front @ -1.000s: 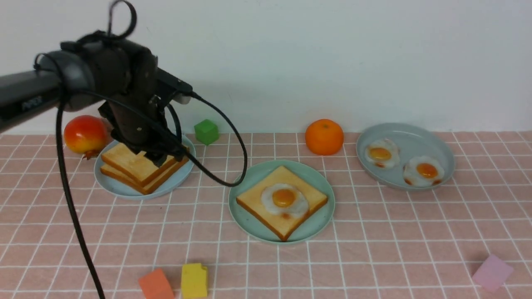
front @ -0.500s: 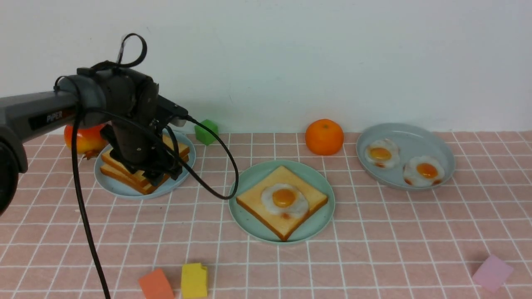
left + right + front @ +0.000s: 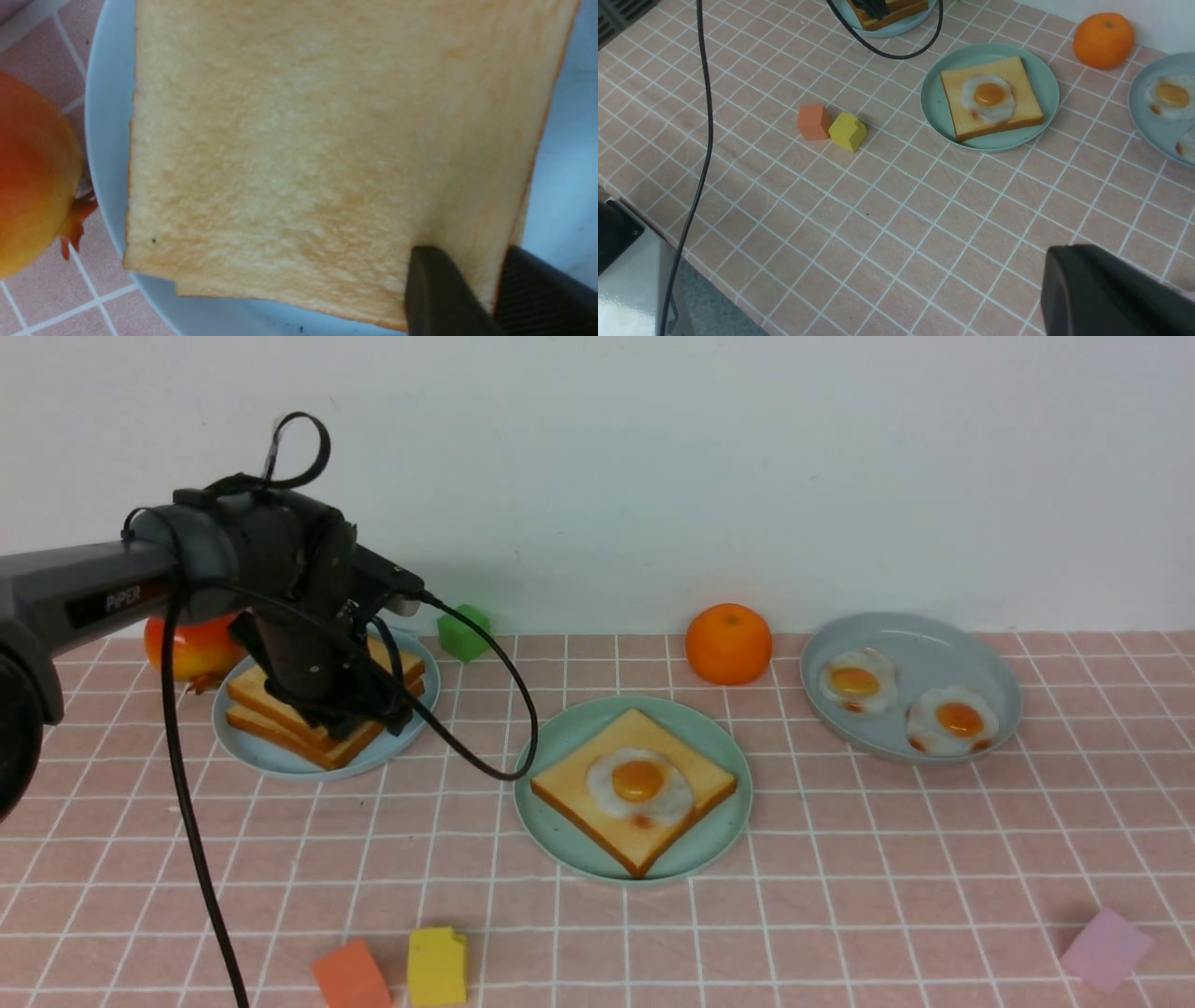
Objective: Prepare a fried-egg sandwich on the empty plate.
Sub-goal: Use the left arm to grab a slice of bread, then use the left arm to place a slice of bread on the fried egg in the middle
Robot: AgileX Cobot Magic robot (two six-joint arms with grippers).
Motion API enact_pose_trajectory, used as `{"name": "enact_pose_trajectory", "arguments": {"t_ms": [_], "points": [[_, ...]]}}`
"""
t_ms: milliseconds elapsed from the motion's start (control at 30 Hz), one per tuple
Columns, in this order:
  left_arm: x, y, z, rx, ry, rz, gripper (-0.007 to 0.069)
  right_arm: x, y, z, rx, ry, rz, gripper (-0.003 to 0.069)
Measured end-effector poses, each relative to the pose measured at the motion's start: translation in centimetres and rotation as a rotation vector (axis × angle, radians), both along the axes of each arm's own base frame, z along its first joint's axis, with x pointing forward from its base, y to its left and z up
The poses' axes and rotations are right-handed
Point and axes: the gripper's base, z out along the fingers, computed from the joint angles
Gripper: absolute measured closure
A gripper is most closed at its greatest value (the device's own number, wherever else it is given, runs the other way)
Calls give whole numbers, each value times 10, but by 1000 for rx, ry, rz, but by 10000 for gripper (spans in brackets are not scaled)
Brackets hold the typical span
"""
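Observation:
The mint-green plate (image 3: pixel 558 840) sits mid-table, also seen as the same plate (image 3: pixel 934 105) in the right wrist view. It holds one toast slice (image 3: pixel 574 793) with a fried egg (image 3: pixel 639 782) on top. A stack of plain toast (image 3: pixel 250 698) lies on the pale blue plate (image 3: pixel 271 761) at the left. My left gripper (image 3: pixel 359 717) is down on that stack. Its jaws are closing on the edge of the top toast slice (image 3: pixel 303 140), one finger over the face and one against the crust. My right gripper (image 3: pixel 1069 266) hovers shut over bare tablecloth.
A red-yellow fruit (image 3: pixel 182 649) touches the pale blue plate's far left side. A green cube (image 3: pixel 464 632) and an orange (image 3: pixel 728 643) stand by the wall. A grey-blue plate (image 3: pixel 934 644) holds two eggs. Orange (image 3: pixel 350 975), yellow (image 3: pixel 436 966) and pink (image 3: pixel 1106 947) blocks lie near the front. The left arm's cable (image 3: pixel 495 747) hangs beside the mint plate.
The left arm came down onto the toast stack, and its jaws went from open to partly closed at the top slice's edge. Nothing else moved.

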Motion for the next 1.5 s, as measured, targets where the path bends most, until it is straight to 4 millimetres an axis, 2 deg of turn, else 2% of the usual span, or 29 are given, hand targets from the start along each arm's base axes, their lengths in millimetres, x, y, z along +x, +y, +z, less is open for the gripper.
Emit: {"name": "enact_pose_trajectory", "arguments": {"t_ms": [133, 333, 467, 567, 667, 700, 767, 800, 967, 1067, 1167, 1500], "points": [[0, -1, 0, -7, -1, 2, 607, 0, 0, 0, 1, 2, 2, 652], [-2, -2, 11, -46, -14, 16, 618, -1, 1, 0, 7, 12, 10, 652], [-14, -10, 53, -93, -84, 15, 618, -4, -5, 1, 25, 3, 11, 652], [-33, -33, 91, -135, -138, -18, 618, -8, -12, 2, 47, -9, 11, 652], [-53, -63, 107, -160, -127, -74, 618, -12, -19, 3, 68, -20, 11, 652], [-66, -87, 109, -170, -99, -118, 618, -14, -24, 4, 85, -29, 11, 652], [-80, -114, 107, -181, -57, -164, 618, -17, -29, 5, 102, -37, 11, 652], [-96, -142, 100, -180, -9, -217, 618, -20, -34, 5, 117, -46, 10, 652], [-121, -195, 73, -146, 27, -336, 618, -25, -44, 4, 142, -60, 10, 652], [-124, -210, 62, -127, 14, -375, 618, -24, -44, -2, 130, -55, 9, 652], [-122, -216, 51, -124, 5, -391, 618, -23, -40, -8, 108, -41, 10, 652], [-115, -218, 26, -78, 32, -392, 618, -22, -39, -11, 98, -33, 12, 652]]}}
